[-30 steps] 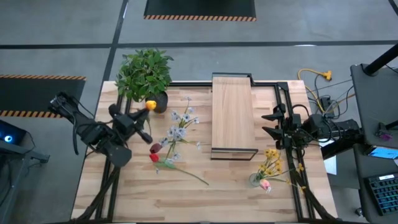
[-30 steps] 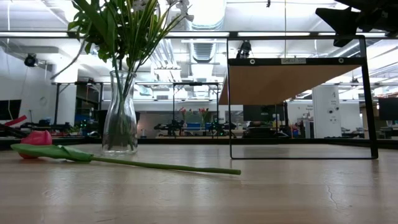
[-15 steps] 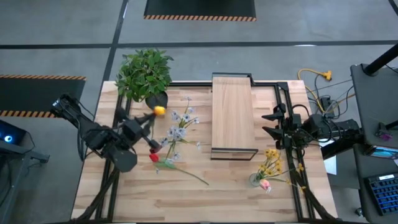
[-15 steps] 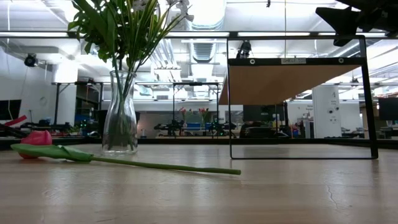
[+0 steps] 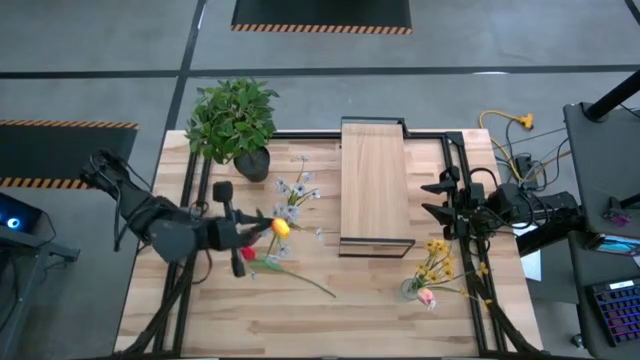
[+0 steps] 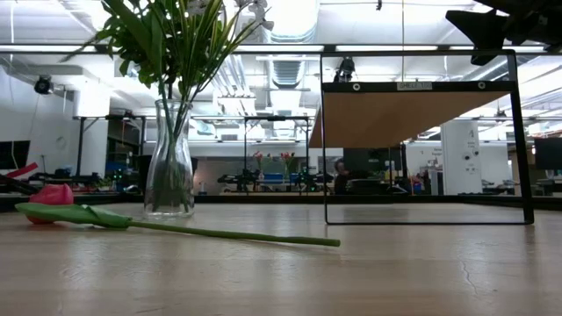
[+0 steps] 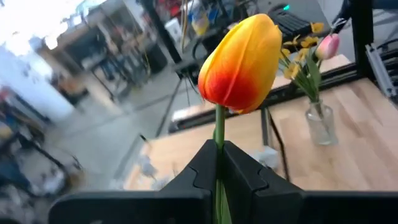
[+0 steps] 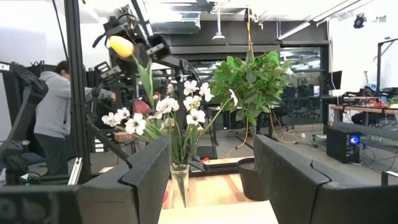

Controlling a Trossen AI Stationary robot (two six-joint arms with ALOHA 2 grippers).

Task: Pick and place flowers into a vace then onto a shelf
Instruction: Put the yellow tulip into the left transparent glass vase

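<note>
Tabletop [image 5: 300, 310] below, my left gripper [image 5: 250, 226] clenches an orange tulip [image 5: 281, 228]; my right gripper [image 5: 432, 197] waits, fingers spread.

The pale wooden worktop [image 5: 380, 310] carries the shelf [image 5: 374, 185] at about twelve o'clock of its middle. A potted plant [image 5: 234, 122] stands at ten o'clock. A vase of white sprigs [image 5: 292, 195] stands just at nine o'clock of the shelf, a red tulip [image 5: 262, 258] lying near it. A small vase of yellow blooms [image 5: 428, 272] stands at four o'clock.
</note>
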